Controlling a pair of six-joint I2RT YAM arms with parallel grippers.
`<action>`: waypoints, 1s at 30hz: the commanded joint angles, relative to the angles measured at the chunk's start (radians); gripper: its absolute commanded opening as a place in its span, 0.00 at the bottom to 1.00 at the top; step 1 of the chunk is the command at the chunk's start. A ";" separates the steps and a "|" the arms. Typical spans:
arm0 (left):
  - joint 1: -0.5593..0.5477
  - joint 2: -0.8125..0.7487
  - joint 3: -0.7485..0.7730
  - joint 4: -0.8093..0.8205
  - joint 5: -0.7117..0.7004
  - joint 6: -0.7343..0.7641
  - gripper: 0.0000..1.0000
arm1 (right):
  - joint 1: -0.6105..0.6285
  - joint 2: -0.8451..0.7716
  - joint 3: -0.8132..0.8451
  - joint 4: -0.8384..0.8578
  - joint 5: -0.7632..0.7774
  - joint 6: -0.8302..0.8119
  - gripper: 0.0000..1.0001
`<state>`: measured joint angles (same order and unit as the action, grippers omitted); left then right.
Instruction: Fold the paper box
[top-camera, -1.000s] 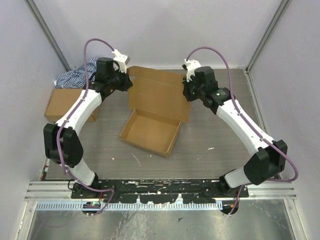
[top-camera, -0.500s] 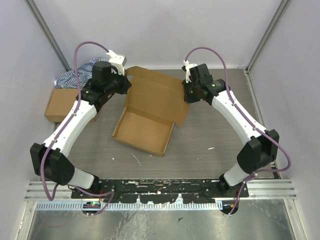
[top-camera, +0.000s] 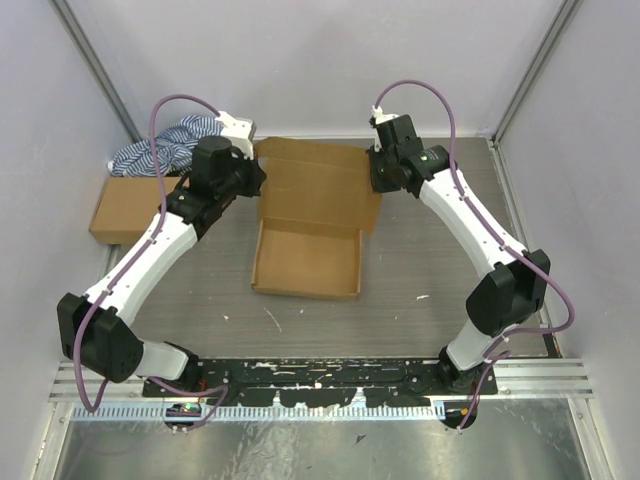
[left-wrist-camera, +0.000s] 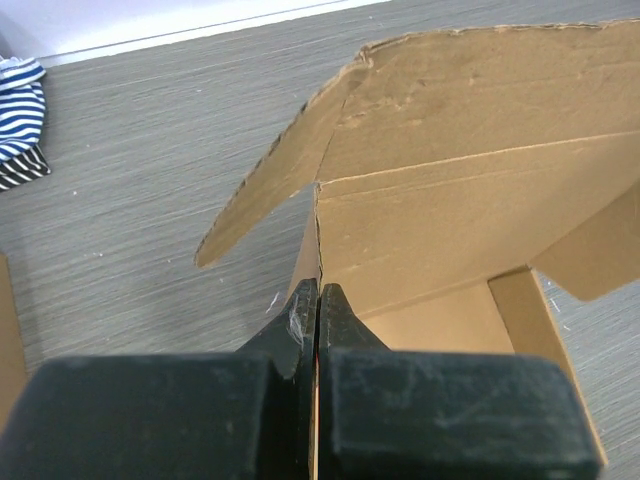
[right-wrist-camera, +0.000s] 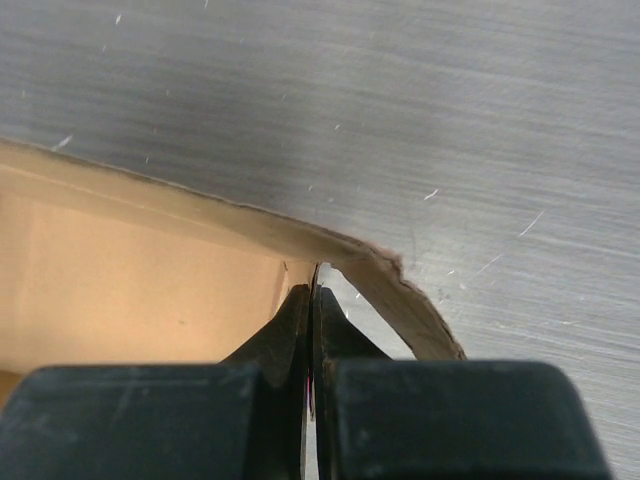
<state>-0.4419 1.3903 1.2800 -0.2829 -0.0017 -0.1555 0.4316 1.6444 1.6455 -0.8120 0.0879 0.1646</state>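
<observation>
**Paper box mid-table, lid raised, both jaws pinched on its far end**

The paper box (top-camera: 305, 262) sits on the table (top-camera: 425, 255) between the two arms, its open tray toward their bases and its lid raised along the far edge, which runs left to right. The left gripper (left-wrist-camera: 317, 300) has its jaws closed on the lid's left flap. The right gripper (right-wrist-camera: 313, 290) has its jaws closed on the right corner. Each arm holds its own end, neither nearer. The tray lies nearer the bases than either grip, so the lid probably swings that way. A sealed carton (top-camera: 125, 208) lies left of the box.
</observation>
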 joint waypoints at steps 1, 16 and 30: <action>-0.028 -0.034 -0.006 0.099 0.052 -0.060 0.00 | 0.016 0.009 0.111 0.093 0.036 0.031 0.01; -0.030 0.003 -0.059 0.245 0.062 -0.145 0.03 | 0.042 -0.132 -0.187 0.492 0.094 0.116 0.01; -0.032 -0.041 -0.161 0.272 0.023 -0.138 0.08 | 0.109 -0.150 -0.237 0.644 0.202 0.097 0.01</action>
<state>-0.4484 1.3777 1.1538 -0.0685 -0.0505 -0.2710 0.4835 1.5612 1.4185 -0.3534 0.3229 0.2417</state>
